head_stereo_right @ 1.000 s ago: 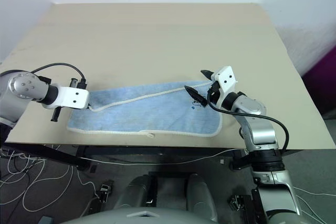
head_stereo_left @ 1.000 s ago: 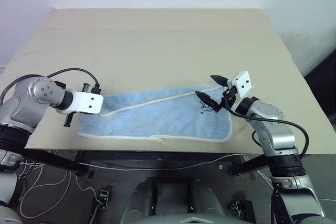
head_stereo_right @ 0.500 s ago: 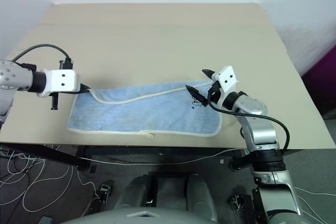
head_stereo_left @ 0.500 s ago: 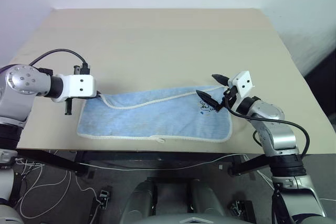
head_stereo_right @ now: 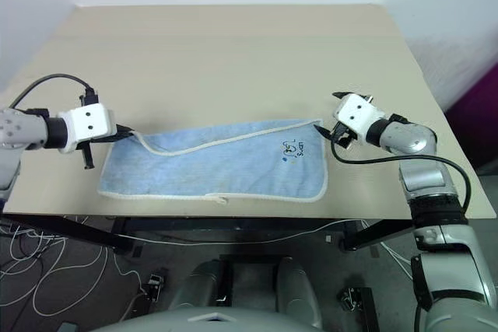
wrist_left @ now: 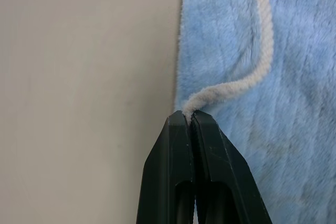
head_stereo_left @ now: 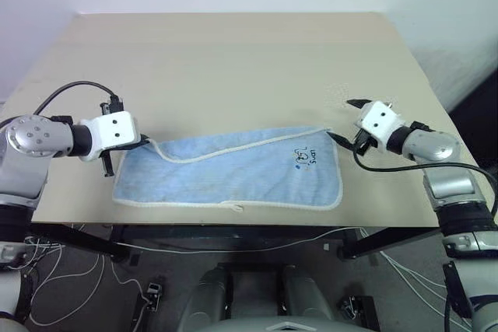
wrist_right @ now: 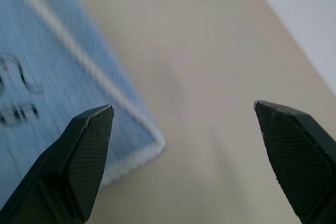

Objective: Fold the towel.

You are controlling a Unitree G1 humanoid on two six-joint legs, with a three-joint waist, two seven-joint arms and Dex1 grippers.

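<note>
The light blue towel [head_stereo_left: 233, 172] with white piping lies flat along the front of the beige table [head_stereo_left: 233, 60], its dark logo [head_stereo_left: 306, 158] near the right end. My left gripper [head_stereo_left: 144, 142] is shut on the white edging at the towel's far left corner [wrist_left: 220, 90], and the piping runs up from its closed fingertips [wrist_left: 181, 124]. My right gripper [head_stereo_left: 346, 120] stands open just past the towel's far right corner [wrist_right: 152, 145], holding nothing, with bare table between its fingers.
The towel's front edge [head_stereo_left: 233, 206] lies close to the table's front edge. Bare tabletop stretches behind the towel to the white wall. Cables [head_stereo_left: 70, 301] lie on the floor below the table.
My right gripper has drawn back to the right, from over the logo to beyond the towel's right edge, and rolled. The left arm has swung slightly with the corner still pinched.
</note>
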